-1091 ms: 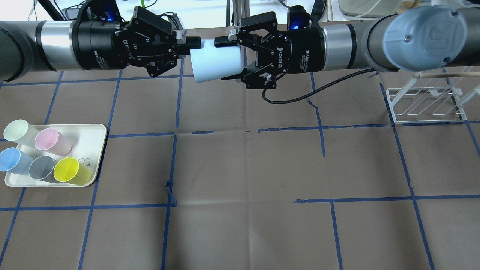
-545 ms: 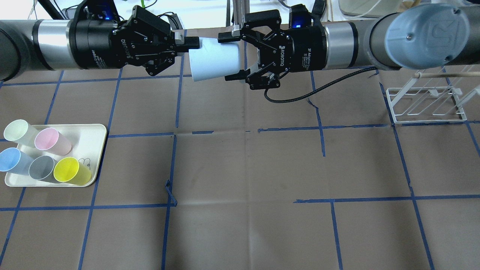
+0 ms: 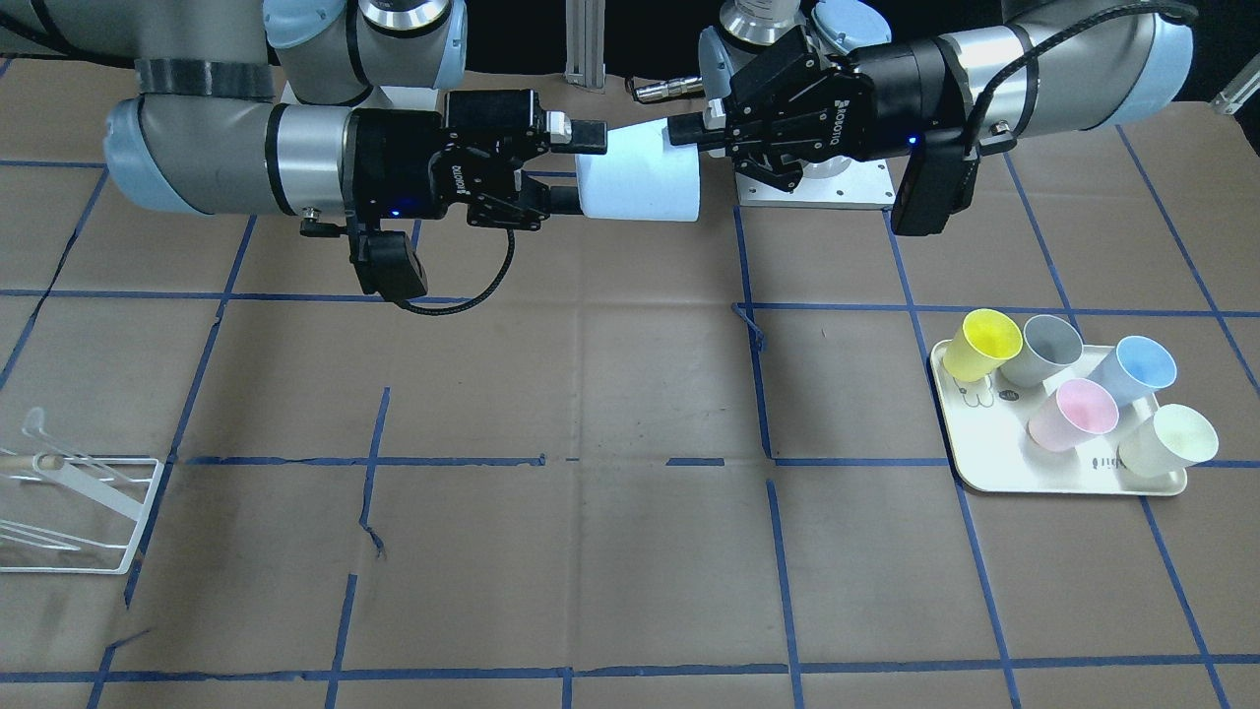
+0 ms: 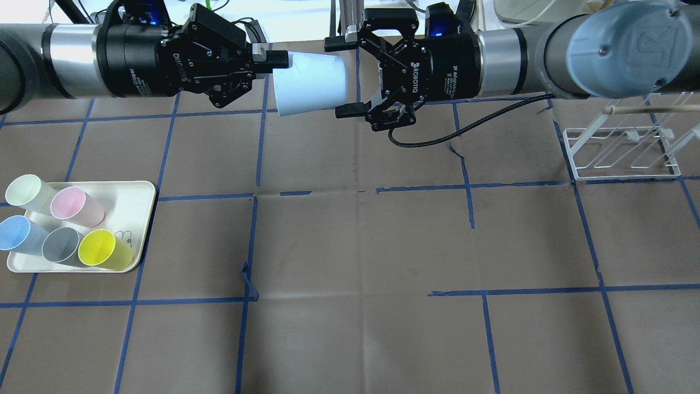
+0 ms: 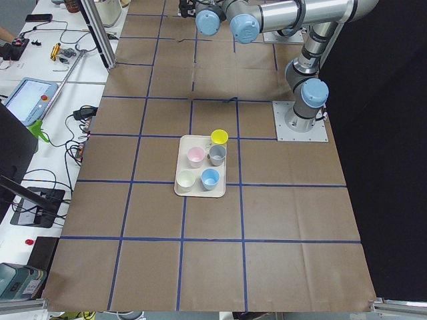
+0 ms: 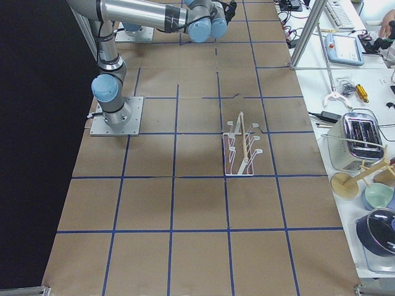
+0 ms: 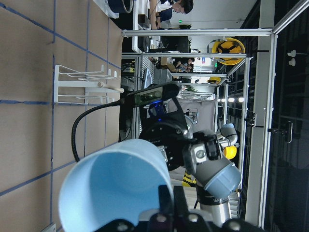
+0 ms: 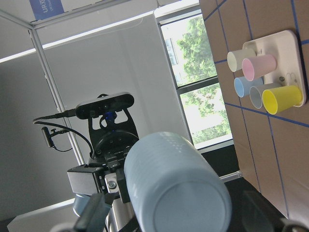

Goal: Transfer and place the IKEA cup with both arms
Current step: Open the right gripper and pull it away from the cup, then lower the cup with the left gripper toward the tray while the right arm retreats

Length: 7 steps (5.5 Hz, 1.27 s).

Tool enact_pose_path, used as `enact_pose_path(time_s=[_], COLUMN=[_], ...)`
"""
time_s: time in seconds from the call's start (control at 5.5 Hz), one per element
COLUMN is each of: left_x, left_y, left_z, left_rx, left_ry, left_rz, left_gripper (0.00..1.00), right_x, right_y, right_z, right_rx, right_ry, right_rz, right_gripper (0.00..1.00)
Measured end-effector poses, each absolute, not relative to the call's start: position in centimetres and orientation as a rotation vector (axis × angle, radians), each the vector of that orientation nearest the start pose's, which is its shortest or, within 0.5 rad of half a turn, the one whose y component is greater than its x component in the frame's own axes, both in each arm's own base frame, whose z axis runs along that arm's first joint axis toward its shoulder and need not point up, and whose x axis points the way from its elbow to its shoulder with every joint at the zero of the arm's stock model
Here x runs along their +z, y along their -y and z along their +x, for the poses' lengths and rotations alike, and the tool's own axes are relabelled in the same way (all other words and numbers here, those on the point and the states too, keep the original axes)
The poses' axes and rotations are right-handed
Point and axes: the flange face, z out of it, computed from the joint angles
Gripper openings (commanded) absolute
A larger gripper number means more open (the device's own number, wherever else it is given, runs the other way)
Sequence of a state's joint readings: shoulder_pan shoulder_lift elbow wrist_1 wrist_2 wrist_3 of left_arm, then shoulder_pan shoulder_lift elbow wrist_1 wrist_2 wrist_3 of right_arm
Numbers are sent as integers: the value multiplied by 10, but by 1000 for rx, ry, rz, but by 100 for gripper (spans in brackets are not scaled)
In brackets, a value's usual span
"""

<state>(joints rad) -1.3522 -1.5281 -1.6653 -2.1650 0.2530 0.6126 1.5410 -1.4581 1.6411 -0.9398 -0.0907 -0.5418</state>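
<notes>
The light-blue IKEA cup (image 4: 309, 85) is held on its side in the air at the back of the table, and also shows in the front view (image 3: 640, 182). My left gripper (image 4: 281, 59) is shut on the cup's rim wall, one finger inside, as the left wrist view (image 7: 116, 188) shows. My right gripper (image 4: 344, 76) is open wide, and its fingers (image 4: 340, 41) straddle the cup's base end without touching it. The right wrist view shows the cup's base (image 8: 188, 193) between them. A second light-blue cup (image 4: 13, 232) stands on the tray.
A cream tray (image 4: 139, 191) at the left of the overhead view holds pink (image 4: 71, 203), grey (image 4: 61, 244), yellow (image 4: 98, 247) and pale green (image 4: 23, 190) cups. A white wire rack (image 4: 618, 153) stands at the right. Blue tape lines cross the brown table.
My right gripper's fingers have spread wider apart and drawn slightly right, off the cup. My left gripper has stayed nearly still with the cup.
</notes>
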Motion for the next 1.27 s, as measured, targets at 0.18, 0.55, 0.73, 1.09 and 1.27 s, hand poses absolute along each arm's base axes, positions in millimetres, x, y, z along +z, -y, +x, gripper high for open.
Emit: enact_pose_path(time_s=[0.18, 0.55, 0.73, 1.09, 1.27], left_x=[492, 489, 472, 430, 402], left_y=[478, 484, 490, 512, 531], left_z=[-119, -97, -79, -31, -5], left_rx=[-33, -77, -94, -177, -215], left_ry=[1827, 2048, 2273, 2743, 2920], left_rz=[128, 93, 53, 24, 49], left_gripper=[0, 1, 1, 0, 0], right_x=[434, 434, 441, 460, 468], right_y=[511, 524, 533, 540, 537], right_z=[181, 118, 106, 124, 140], right_rx=[229, 217, 189, 81, 11], right_ry=[-1732, -1992, -2190, -2637, -2900], right_rz=[162, 121, 121, 93, 19], right_gripper=[100, 100, 100, 100, 100])
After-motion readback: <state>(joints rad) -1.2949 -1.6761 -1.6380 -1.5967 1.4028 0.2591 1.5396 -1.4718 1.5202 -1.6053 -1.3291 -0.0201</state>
